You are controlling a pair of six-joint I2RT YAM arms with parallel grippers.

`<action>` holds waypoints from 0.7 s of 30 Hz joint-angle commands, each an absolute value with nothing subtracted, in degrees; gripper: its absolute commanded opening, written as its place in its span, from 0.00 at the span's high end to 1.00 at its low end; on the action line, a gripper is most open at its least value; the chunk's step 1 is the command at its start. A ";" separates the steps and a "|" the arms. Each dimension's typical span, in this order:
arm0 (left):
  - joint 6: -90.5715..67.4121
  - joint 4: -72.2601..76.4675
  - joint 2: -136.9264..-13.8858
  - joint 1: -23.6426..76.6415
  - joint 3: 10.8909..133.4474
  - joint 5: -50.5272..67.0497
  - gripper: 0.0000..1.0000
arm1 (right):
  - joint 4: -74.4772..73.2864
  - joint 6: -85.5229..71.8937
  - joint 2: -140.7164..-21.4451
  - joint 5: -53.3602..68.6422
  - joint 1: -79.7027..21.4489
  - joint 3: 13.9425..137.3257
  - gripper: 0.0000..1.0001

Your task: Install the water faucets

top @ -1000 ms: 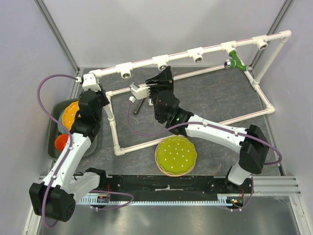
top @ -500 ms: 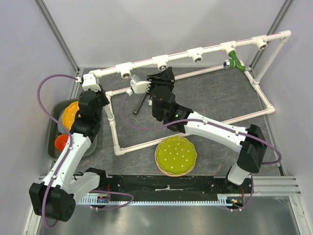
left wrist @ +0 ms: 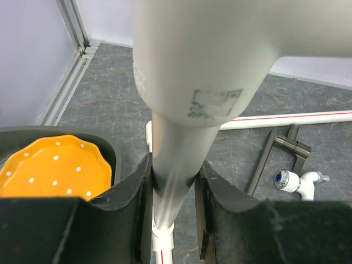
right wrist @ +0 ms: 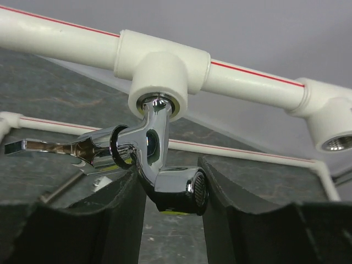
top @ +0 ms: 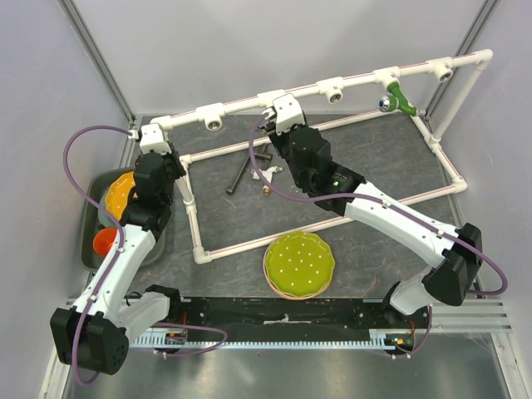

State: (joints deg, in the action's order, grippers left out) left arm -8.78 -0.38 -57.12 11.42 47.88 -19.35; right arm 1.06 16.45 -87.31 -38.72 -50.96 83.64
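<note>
My right gripper [right wrist: 170, 181] is shut on the shiny silver faucet [right wrist: 157, 165], whose lever handle sticks out to the left. The faucet's upper end sits in the mouth of a white tee socket [right wrist: 159, 80] on the top pipe. In the top view this gripper [top: 283, 116] is at the second socket from the left. The white faucet [top: 268, 173] lies on the mat; it also shows in the left wrist view [left wrist: 300, 181]. My left gripper [top: 154, 140] is shut on the pipe frame's upright pipe [left wrist: 173, 165] at the left corner.
A black L-shaped bar [top: 241, 170] lies beside the white faucet. A green tap [top: 401, 100] hangs from a socket at the right. A yellow-green plate [top: 299, 264] sits near the front. An orange plate [top: 120, 193] and an orange cup [top: 105, 241] lie in a dark bin at the left.
My right gripper has turned the silver faucet at the tee socket. The white faucet now shows on the mat. The left arm has not moved.
</note>
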 commanded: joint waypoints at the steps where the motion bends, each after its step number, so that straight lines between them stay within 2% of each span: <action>1: -16.08 0.35 -55.90 12.22 49.75 -15.65 0.98 | 12.75 -5.19 -85.60 -30.15 -46.41 83.67 1.00; 3: -16.00 0.35 -55.90 12.22 49.75 -15.64 0.98 | 12.04 -3.35 -85.61 -29.62 -46.41 84.20 0.98; 6: -16.08 0.35 -55.90 12.22 49.66 -15.64 0.98 | 9.33 1.65 -84.99 -27.25 -46.41 84.64 0.78; 7: -16.08 0.35 -55.99 12.13 49.66 -15.64 0.98 | 7.32 3.06 -84.73 -26.81 -46.41 84.64 0.61; 9: -16.17 0.35 -55.99 12.22 49.66 -15.56 0.98 | 5.81 8.14 -83.85 -25.75 -46.58 83.77 0.48; 10: -16.17 0.35 -55.99 12.22 49.75 -15.47 0.98 | 4.58 10.26 -82.72 -25.75 -46.67 83.32 0.38; 13: -16.35 0.35 -56.25 12.22 49.66 -15.21 0.98 | 1.34 18.17 -80.51 -25.14 -47.11 82.18 0.22; 16: -16.44 0.35 -56.34 12.22 49.75 -15.12 0.98 | -2.61 27.81 -79.10 -25.48 -48.25 82.09 0.12; 21: -16.44 0.35 -56.34 12.22 49.66 -15.20 0.98 | -6.50 45.94 -80.15 -31.80 -53.34 82.62 0.03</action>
State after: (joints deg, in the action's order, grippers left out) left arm -8.99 -0.95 -56.86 11.38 47.88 -19.05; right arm -4.95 29.58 -81.41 -28.64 -49.50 81.76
